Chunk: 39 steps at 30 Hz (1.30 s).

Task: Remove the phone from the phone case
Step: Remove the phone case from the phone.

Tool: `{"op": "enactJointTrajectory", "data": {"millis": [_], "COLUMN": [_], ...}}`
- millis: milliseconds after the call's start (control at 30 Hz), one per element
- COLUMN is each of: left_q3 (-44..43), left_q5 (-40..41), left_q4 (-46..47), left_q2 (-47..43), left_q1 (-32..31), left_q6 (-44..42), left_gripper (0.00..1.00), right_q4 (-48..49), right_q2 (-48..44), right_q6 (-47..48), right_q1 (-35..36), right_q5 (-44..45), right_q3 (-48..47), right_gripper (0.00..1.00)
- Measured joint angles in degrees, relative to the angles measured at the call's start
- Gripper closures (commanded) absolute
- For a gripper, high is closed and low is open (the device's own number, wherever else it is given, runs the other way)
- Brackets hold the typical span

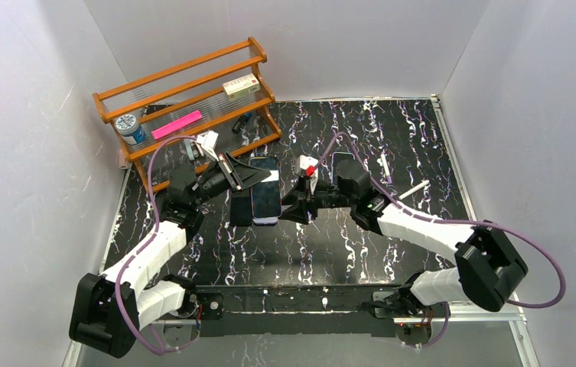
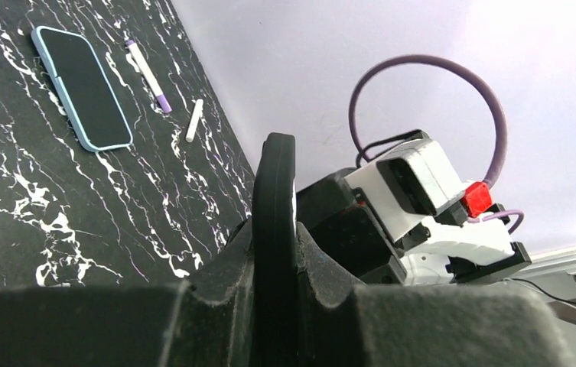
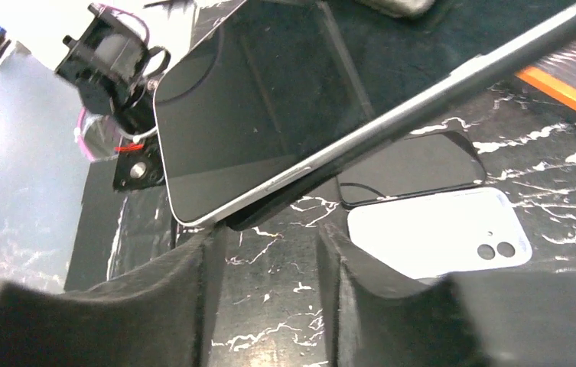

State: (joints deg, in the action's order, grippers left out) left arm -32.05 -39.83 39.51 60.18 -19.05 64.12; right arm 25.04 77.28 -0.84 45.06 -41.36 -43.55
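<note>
The phone (image 1: pixel 266 187) has a dark screen and a silver edge and is held tilted above the table (image 3: pixel 254 107). A black phone case (image 3: pixel 292 191) runs along its underside. My left gripper (image 1: pixel 232 174) is shut on the thin black edge of the case (image 2: pixel 274 176), which stands up between its fingers (image 2: pixel 231 267). My right gripper (image 1: pixel 288 208) is open just below the phone's near corner. In the right wrist view only bare table shows between its fingertips (image 3: pixel 273 245). How far the phone sits in the case is hidden.
Under the raised phone lie a white phone back with two camera holes (image 3: pixel 437 233) and a dark slab (image 3: pixel 414 164). A blue-cased phone (image 2: pixel 82 88) and two pens (image 2: pixel 147 76) lie further right. A wooden rack (image 1: pixel 185 84) stands at the back left.
</note>
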Motion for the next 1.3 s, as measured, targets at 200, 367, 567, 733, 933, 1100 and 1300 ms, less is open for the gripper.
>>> {"op": "enactJointTrajectory", "data": {"millis": [200,367,567,733,933,1100,1300], "left_q3": [1.9,3.4,3.5,3.5,3.5,3.5,3.5], "left_q5": [4.2,7.1,8.8,9.8,10.9,11.0,10.9], "left_q4": [0.3,-0.2,-0.5,-0.5,-0.5,-0.1,0.8], "left_q2": [-0.4,-0.7,-0.7,-0.7,-0.7,-0.7,-0.7], "left_q1": [0.0,0.0,0.0,0.0,0.0,0.0,0.0], "left_q6": [-0.5,-1.7,-2.4,-2.5,-2.4,-2.0,-1.4], "left_gripper": [1.0,1.0,1.0,1.0,1.0,1.0,1.0], "right_q4": [2.2,2.6,7.0,10.8,13.6,16.5,19.3], "right_q2": [-6.3,-10.9,-10.9,-8.5,-6.6,-5.2,-3.5], "right_q6": [-7.1,-16.8,-31.5,-42.3,-49.8,-52.8,-54.9], "right_q1": [-0.4,-0.9,-0.8,-0.8,-0.8,-0.8,-0.8], "right_q5": [9.0,14.2,14.0,12.8,11.5,10.6,9.7], "right_q3": [4.8,7.0,7.7,9.1,9.7,9.7,9.7], "right_gripper": [0.27,0.21,0.21,0.27,0.35,0.4,0.45]}}
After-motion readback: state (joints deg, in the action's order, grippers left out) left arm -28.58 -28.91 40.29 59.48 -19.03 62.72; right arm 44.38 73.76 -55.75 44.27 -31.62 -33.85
